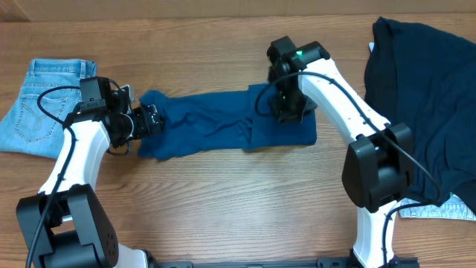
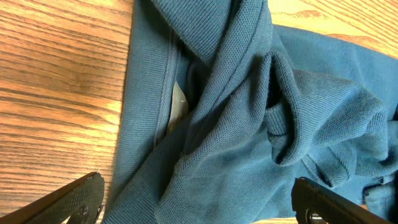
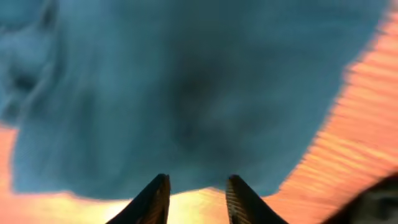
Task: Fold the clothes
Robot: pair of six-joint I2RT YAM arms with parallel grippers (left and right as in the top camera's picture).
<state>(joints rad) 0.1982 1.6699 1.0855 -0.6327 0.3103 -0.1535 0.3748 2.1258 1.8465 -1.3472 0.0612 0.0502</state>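
**Bench** (image 1: 223,201): a wood-grain surface that carries everything in the overhead view.

**Dark navy garment** (image 1: 439,97): the largest piece of clothing. It lies loosely spread at the right end of the bench and runs past the right edge of the overhead view. The right arm's base stands in front of its lower part.

**Mid-blue jersey top** (image 1: 216,123): lies stretched out as a long band across the middle of the bench, well apart from the navy garment. Its right end lies flat with squared corners. Its left end is bunched into deep, twisted folds, seen close up in the left wrist view (image 2: 249,124).

**Light-blue denim jeans** (image 1: 37,104): lie flat at the far left of the bench, behind the left arm and near the top's bunched end.

**Pale cloth** (image 1: 439,212): an edge of it shows from under the navy garment's lower hem.

**Left pincer** (image 1: 152,119): sits at the bunched left end of the top. In its wrist view (image 2: 198,186) the fingers are spread wide, one on either side of the folds, and grip nothing.

**Right pincer** (image 1: 286,112): sits over the flat right end of the top. Its wrist view (image 3: 198,180) is blurred, but the two fingers stand a narrow gap apart at the cloth's edge, with nothing between them.

**Pale tag** (image 2: 177,102): lies inside a fold beside the top's seam.
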